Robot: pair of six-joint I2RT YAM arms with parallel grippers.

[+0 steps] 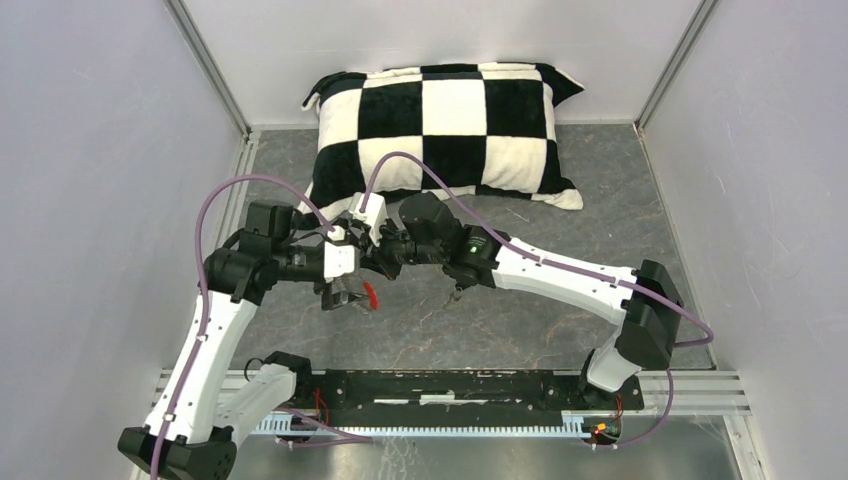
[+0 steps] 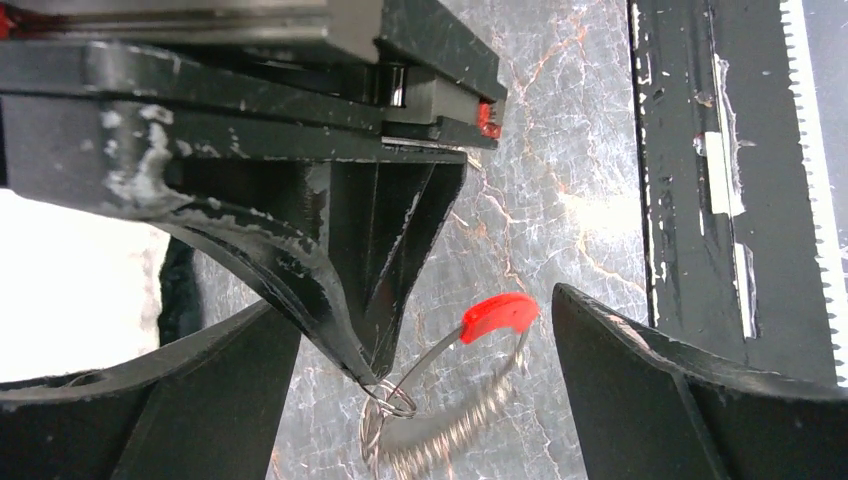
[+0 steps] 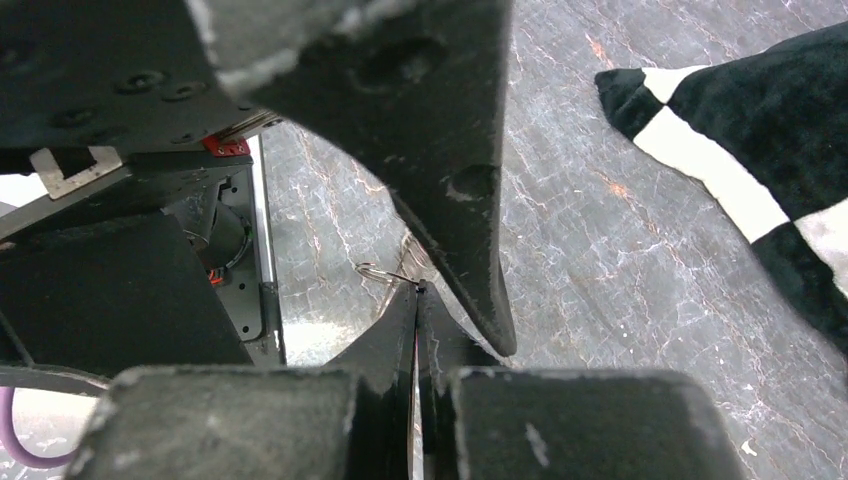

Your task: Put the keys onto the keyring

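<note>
keyring [image 2: 455,415] wire pinched in closed right gripper [image 3: 416,292] — left gripper [image 2: 425,330] spread wide, straddling keyring's red sleeve [image 2: 498,315].

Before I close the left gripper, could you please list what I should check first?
1. Is the right gripper shut on the keyring? Ok.
2. Is the left gripper wide open around the keyring? Ok.
3. Is the red sleeve untouched by either gripper? Ok.
4. Are the keys located? Cannot tell.
5. Is the pillow apart from both grippers? Ok.
</note>
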